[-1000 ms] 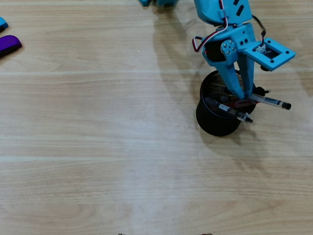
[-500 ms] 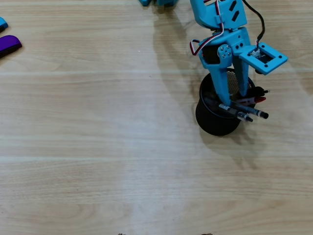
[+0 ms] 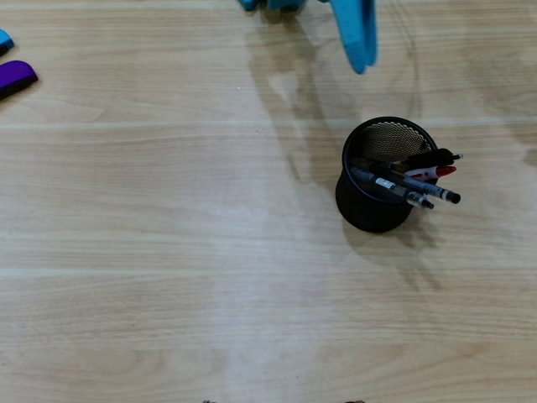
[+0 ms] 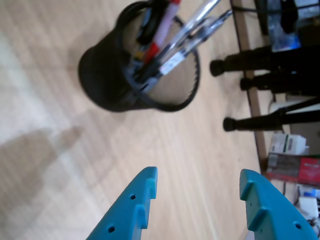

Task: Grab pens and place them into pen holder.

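Note:
The black mesh pen holder (image 3: pixel 382 186) stands on the wooden table, right of centre in the overhead view. Several pens (image 3: pixel 419 178) lean out of it toward the right: clear-barrelled ones, a black one and a red-tipped one. The wrist view shows the same pen holder (image 4: pixel 107 80) with the pens (image 4: pixel 170 42) inside, at the top of the picture. My blue gripper (image 4: pixel 198 184) is open and empty, its two fingertips apart and well back from the cup. In the overhead view only a blurred tip of the blue gripper (image 3: pixel 359 38) shows at the top edge.
A purple object (image 3: pixel 15 76) lies at the far left edge of the table in the overhead view. In the wrist view, black tripod legs (image 4: pixel 260 65) and clutter stand beyond the table's edge at right.
The gripper has let go of the last pen, which now rests in the holder, and the arm has pulled up and back toward the top of the overhead view.

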You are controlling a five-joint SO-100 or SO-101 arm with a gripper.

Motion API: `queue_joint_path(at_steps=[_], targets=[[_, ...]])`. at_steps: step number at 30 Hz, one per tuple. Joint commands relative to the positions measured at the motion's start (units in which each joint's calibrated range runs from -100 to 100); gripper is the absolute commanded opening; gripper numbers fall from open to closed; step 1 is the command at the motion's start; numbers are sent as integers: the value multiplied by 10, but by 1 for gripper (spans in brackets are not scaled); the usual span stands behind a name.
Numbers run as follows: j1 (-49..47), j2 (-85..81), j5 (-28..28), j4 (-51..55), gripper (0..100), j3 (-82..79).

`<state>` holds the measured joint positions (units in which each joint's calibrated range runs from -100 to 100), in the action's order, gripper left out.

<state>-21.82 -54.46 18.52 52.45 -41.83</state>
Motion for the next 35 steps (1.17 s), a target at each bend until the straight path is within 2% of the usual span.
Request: queue_joint_path(at_steps=[1,3,9,12,16,35], targets=[[30,-354,-15,25,19,-314],[42,-455,-23,55,19,-400],[85,-418,-110,138,19,-435],[120,-452,-131,220,19,-470],[139,-449,-136,218,19,-510],[140,-449,-133,217,19,-508]])
